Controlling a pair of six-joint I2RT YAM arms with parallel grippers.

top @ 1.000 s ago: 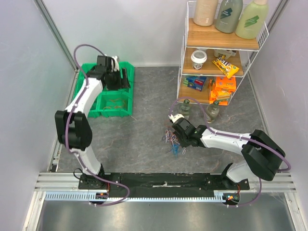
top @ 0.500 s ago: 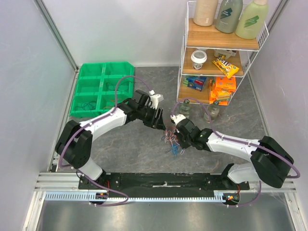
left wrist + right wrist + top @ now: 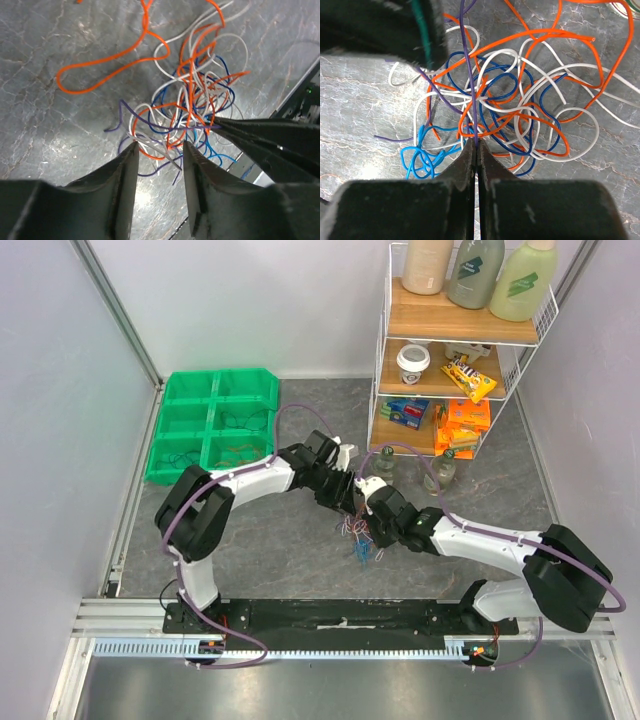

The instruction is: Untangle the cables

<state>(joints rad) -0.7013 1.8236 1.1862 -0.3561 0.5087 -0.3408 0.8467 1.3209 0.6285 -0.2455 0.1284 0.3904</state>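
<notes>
While the cables [image 3: 355, 533] lie as one loose knot of orange, white, blue and purple strands on the grey floor at the middle of the top view, both arms meet over them, so the step in hand looks like singling out one strand. At the bottom centre of its wrist view, the right gripper [image 3: 476, 150] is pressed fully together on a purple wire [image 3: 469, 75], which runs straight up the frame from its tips. The left gripper [image 3: 159, 162] stands about half open at the lower middle of its view, fingers straddling white and orange loops with nothing pinched. The next move likely calls for the right jaws to pin the knot while the left draws white wire clear, slowly, since it threads through several loops.
</notes>
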